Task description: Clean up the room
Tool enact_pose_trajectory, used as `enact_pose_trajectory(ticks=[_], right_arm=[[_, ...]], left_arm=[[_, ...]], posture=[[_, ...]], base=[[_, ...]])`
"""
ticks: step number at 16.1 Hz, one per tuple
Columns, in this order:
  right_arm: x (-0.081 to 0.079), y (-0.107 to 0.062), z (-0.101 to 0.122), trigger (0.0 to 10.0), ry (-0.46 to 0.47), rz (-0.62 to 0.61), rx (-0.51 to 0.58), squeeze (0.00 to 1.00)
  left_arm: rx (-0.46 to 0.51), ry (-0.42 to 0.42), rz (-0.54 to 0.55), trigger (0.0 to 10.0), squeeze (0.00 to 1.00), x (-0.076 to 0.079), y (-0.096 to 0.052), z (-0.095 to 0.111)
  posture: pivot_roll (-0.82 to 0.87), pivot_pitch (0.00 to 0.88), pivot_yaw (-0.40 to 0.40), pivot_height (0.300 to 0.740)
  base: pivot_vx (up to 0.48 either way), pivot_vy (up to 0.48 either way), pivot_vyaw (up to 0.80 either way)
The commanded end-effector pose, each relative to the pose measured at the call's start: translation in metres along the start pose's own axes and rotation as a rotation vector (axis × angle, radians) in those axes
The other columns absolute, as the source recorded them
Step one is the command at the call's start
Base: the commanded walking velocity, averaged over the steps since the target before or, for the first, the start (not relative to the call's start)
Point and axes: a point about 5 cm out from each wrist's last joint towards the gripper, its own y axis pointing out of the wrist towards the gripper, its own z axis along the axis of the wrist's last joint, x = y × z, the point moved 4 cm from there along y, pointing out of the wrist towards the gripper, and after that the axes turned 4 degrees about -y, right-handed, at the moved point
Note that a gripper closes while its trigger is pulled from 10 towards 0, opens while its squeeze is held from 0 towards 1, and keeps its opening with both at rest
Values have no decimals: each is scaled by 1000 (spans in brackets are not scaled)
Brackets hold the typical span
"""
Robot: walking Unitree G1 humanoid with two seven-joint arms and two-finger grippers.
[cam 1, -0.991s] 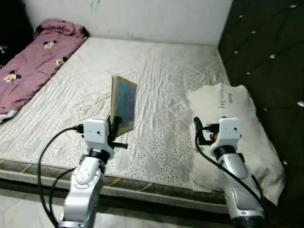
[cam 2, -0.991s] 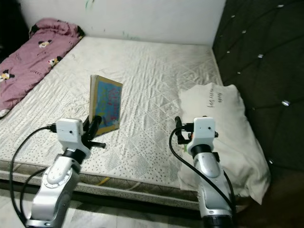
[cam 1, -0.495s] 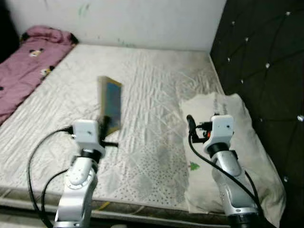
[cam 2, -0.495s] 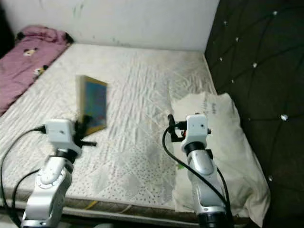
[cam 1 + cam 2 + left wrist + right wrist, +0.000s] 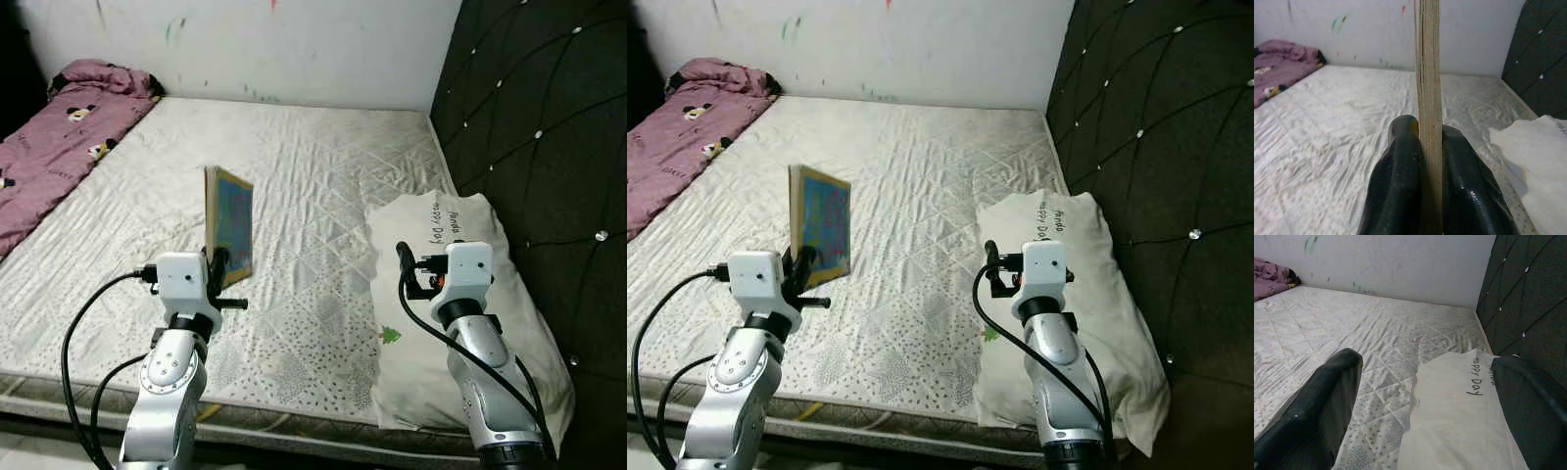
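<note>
Left gripper point(image 5: 1429, 147) fingers were clamped on the upright book point(image 5: 228, 223) above the bed point(image 5: 323, 186); right gripper point(image 5: 1425, 401) fingers gaped, empty.

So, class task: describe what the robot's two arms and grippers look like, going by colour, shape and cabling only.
Both arms are silver metal with rounded joint segments. Each ends in a white boxy wrist block and a gripper with long glossy black jaws: the left gripper and the right gripper. Black cables loop from each wrist block down along the arm. The right wrist block shows a small orange-red part on its side.
</note>
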Motion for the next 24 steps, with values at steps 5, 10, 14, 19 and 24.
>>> enact_pose_trajectory(ticks=[5, 10, 14, 19, 24], right_arm=[[2, 0, 4, 10000, 60, -14, 9, 0], [0, -3, 7, 10000, 68, -9, 23, 0], [-1, -4, 7, 10000, 68, 1, 21, 0], [-3, -4, 8, 10000, 60, 15, 26, 0], [-3, -2, 8, 10000, 63, 22, 24, 0]], left_arm=[[51, -46, -50, 10000, 0, 9, -1, 14], [46, -25, -15, 10000, 0, 1, -5, 14], [40, -17, -21, 10000, 0, 2, -4, 12], [44, -3, -12, 10000, 0, 2, -3, 13], [51, 4, 2, 10000, 0, 0, -1, 15]], posture=[[23, 28, 5, 740], [25, 53, 2, 740], [23, 52, 1, 713], [23, 49, 0, 658], [23, 52, -4, 609]], base=[[0, 0, 0], [0, 0, 0], [0, 0, 0], [0, 0, 0], [0, 0, 0]])
